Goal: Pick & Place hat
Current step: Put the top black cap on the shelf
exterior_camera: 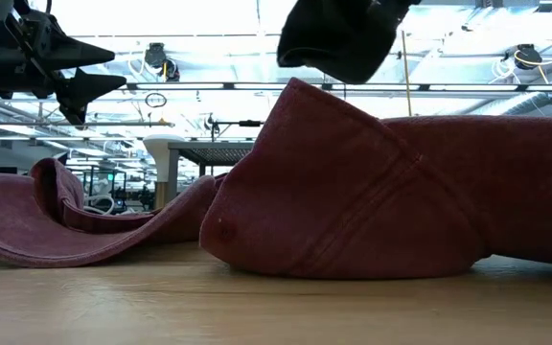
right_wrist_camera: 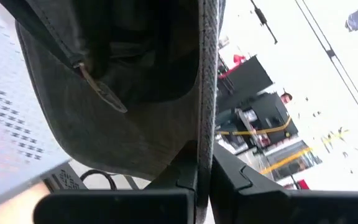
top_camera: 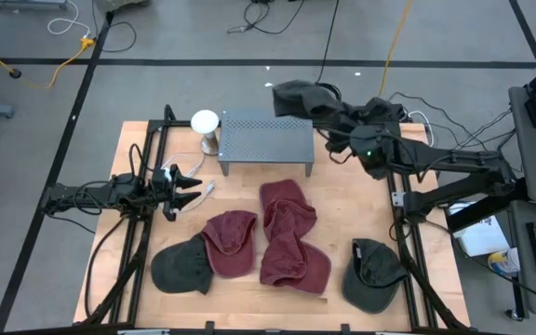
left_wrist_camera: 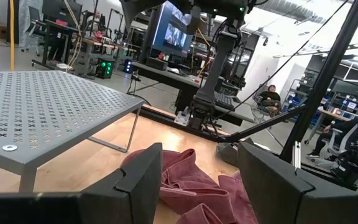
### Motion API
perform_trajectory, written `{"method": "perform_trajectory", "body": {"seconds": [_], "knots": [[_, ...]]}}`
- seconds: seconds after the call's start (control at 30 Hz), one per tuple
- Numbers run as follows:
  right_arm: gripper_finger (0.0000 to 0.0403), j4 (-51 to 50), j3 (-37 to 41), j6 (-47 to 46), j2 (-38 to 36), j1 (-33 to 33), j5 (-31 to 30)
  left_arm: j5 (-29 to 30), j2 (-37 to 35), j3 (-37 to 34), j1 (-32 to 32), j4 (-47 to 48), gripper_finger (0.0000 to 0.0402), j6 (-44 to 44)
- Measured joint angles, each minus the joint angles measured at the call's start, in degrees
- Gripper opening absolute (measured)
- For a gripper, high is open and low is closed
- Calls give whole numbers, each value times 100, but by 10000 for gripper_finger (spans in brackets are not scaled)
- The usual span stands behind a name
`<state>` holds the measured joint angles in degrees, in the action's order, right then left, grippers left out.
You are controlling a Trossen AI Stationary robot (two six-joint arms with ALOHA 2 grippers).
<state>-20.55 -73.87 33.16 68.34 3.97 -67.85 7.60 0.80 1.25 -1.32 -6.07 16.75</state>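
A dark grey hat (top_camera: pixel 302 97) hangs in the air over the table's far right part, beside the perforated metal stand (top_camera: pixel 266 140). My right gripper (top_camera: pixel 340 115) is shut on it. In the low view the hat (exterior_camera: pixel 338 38) shows at the top, above the red hats. In the right wrist view I look into the hat's inside (right_wrist_camera: pixel 104 93), where a strap with a buckle (right_wrist_camera: pixel 98 87) shows. My left gripper (top_camera: pixel 196 186) waits open at the table's left side, its fingers (left_wrist_camera: pixel 145 180) apart with nothing between them. My right gripper pinches a stitched edge of the hat (right_wrist_camera: pixel 205 134) between its two fingers (right_wrist_camera: pixel 244 180). The fingers reach about level from the table's right side. The hat is lifted clear of the table and the stand, and its crown sags beyond the fingers.
Three red hats (top_camera: pixel 232 242) (top_camera: pixel 288 237) lie crumpled at the table's middle, with a dark green hat (top_camera: pixel 182 267) at the near left and another (top_camera: pixel 372 273) at the near right. A white round-topped object (top_camera: pixel 205 126) stands left of the stand. Cables run along the far right edge.
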Motion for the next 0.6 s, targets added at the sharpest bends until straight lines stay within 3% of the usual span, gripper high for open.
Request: {"method": "perform_trajectory", "body": {"seconds": [0.33, 0.6], "knots": [[8, 451, 0, 444, 594, -563, -219, 37, 0, -1, 0, -225, 214, 78], [8, 1327, 0, 614, 1179, -898, -282, 39, 0, -1, 0, -538, 214, 749]]}}
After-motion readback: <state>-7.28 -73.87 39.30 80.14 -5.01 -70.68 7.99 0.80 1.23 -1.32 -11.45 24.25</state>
